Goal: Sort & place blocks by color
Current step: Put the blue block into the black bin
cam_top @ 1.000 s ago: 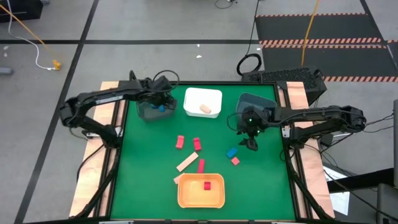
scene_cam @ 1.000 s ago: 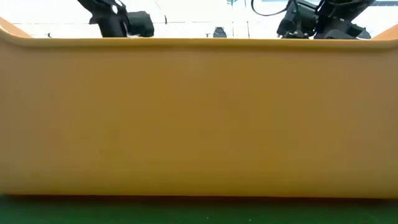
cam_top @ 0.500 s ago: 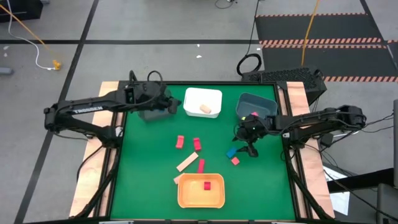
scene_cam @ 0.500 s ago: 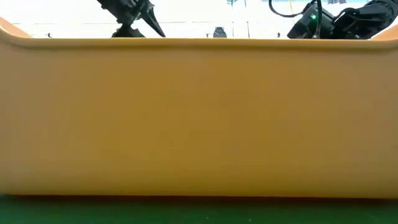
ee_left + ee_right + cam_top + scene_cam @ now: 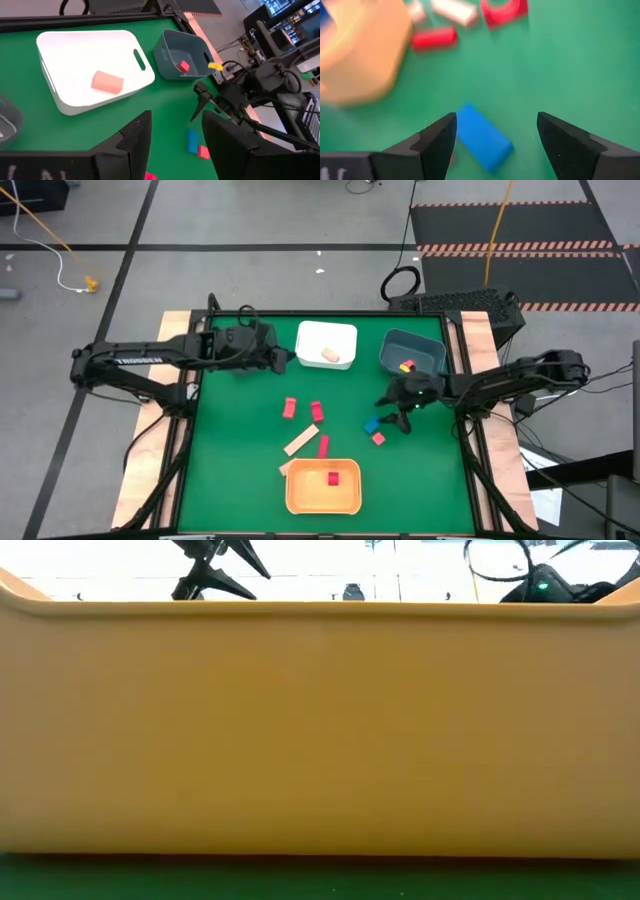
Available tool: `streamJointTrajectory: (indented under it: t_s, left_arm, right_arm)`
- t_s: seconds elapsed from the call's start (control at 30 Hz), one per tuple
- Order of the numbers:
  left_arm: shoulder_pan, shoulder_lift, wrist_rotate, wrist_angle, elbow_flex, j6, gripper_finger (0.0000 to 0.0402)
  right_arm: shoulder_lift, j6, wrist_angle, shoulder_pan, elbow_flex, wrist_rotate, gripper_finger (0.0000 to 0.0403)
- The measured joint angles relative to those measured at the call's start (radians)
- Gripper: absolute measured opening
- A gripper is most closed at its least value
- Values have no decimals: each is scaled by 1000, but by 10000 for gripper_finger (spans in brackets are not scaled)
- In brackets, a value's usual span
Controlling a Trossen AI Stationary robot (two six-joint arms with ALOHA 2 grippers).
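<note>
Blocks lie scattered over the green table (image 5: 230,470), with several already in bins. Right tool (image 5: 397,416) hangs low over the blue block (image 5: 372,425), its fingers spread wide and empty; in the right wrist view that block (image 5: 482,137) lies flat on the green between the two dark fingers (image 5: 437,137), not touching either. A small red cube (image 5: 379,439) sits just beside the blue block. Left tool (image 5: 283,357) hovers at the far side of the table just beside the white bin (image 5: 326,344), its fingers partly apart with nothing between them. The white bin holds one pale tan block (image 5: 331,354), and the grey bin (image 5: 412,351) at the far right holds a red block (image 5: 407,365). Near the table's middle lie two red blocks (image 5: 289,408) and (image 5: 317,411), a long tan bar (image 5: 301,441), a red bar (image 5: 323,446) and a small tan piece (image 5: 285,468) touching the orange bin (image 5: 323,487), which holds a red cube (image 5: 333,478). The low view is filled by that orange bin's wall (image 5: 320,730).
</note>
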Motion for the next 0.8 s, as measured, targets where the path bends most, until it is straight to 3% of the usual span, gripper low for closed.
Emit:
streamJointTrajectory:
  t_s: [0.17, 0.27, 0.5, 0.67, 0.8]
  left_arm:
    - [-33, 0, -38, -1, 0, -20, 175]
    - [-48, 0, -67, -1, 0, -31, 175]
    - [-61, 0, -94, -1, 0, -40, 175]
    - [-61, 0, -95, -1, 0, -46, 175]
    - [-61, 0, -95, -1, 0, -42, 175]
  right_arm:
    - [0, 276, 367, -1, -116, 58, 270]
    - [0, 424, 491, -1, -162, 110, 270]
    - [0, 588, 527, -1, -174, 161, 270]
    - [0, 827, 589, -1, -171, 167, 270]
    - [0, 817, 595, -1, -170, 225, 270]
